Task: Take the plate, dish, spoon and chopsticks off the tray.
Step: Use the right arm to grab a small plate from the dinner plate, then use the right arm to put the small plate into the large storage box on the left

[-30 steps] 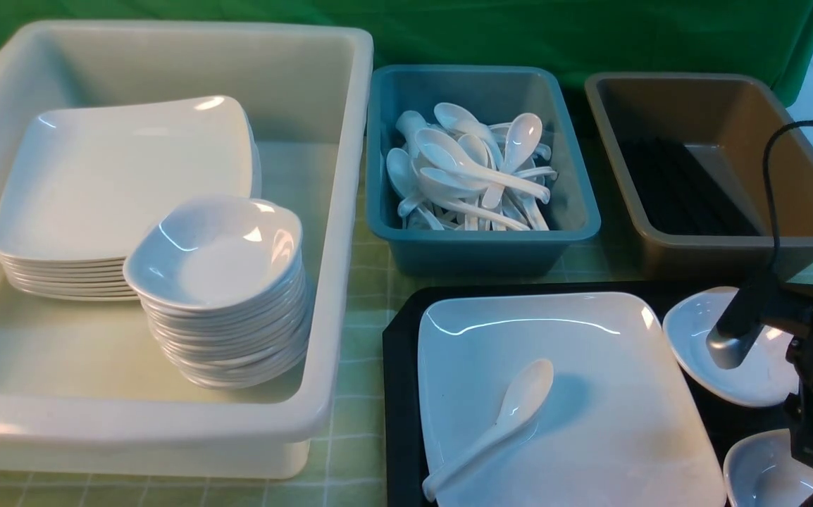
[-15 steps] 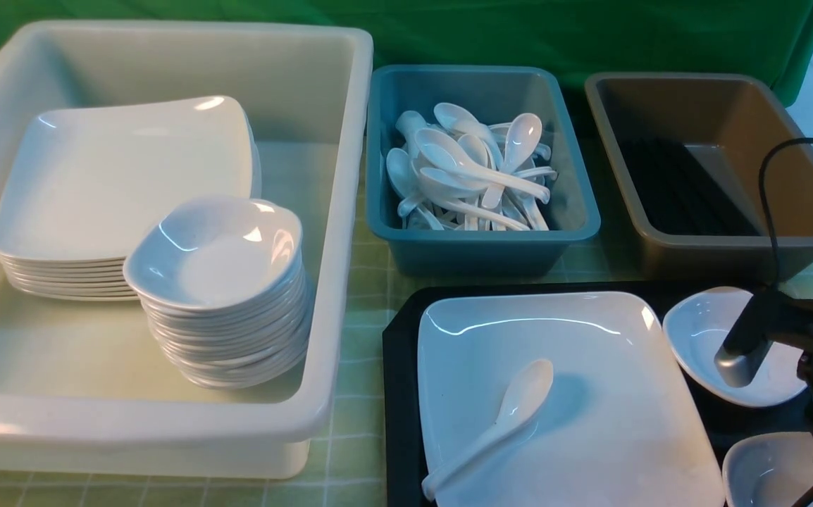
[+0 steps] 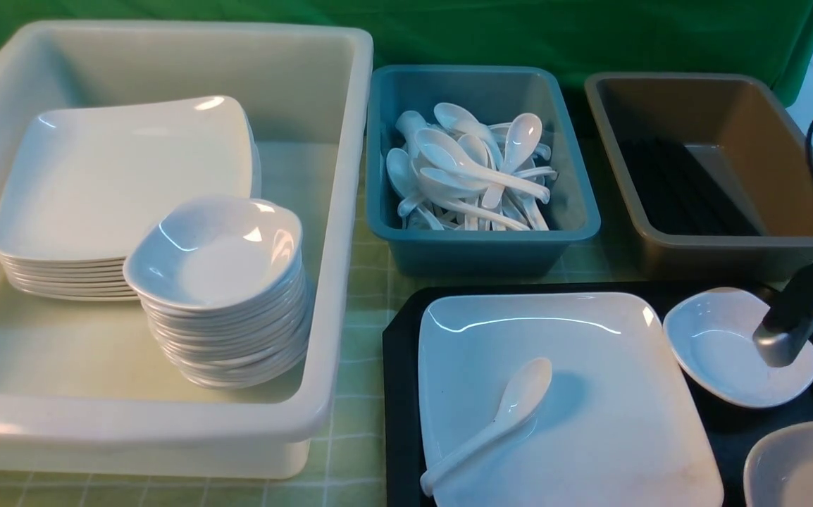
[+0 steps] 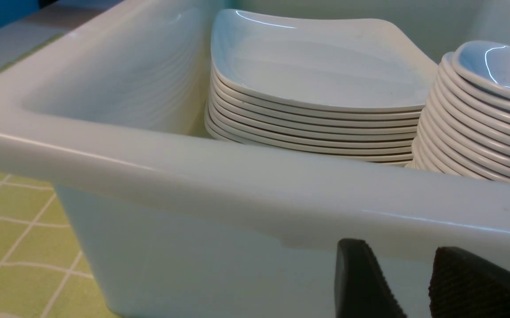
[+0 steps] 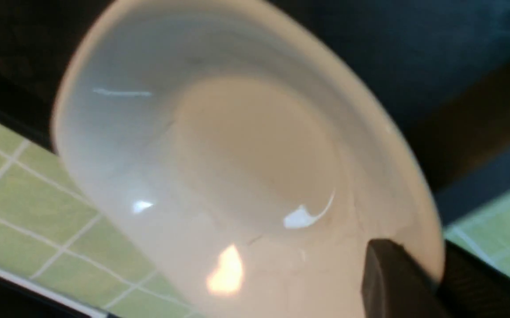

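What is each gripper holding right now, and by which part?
The right gripper pinches a small glossy white rounded-square dish by its rim. The left gripper is open and holds nothing.

white plate (image 3: 590, 422), black tray (image 3: 399, 394), teal bin (image 3: 477, 257)
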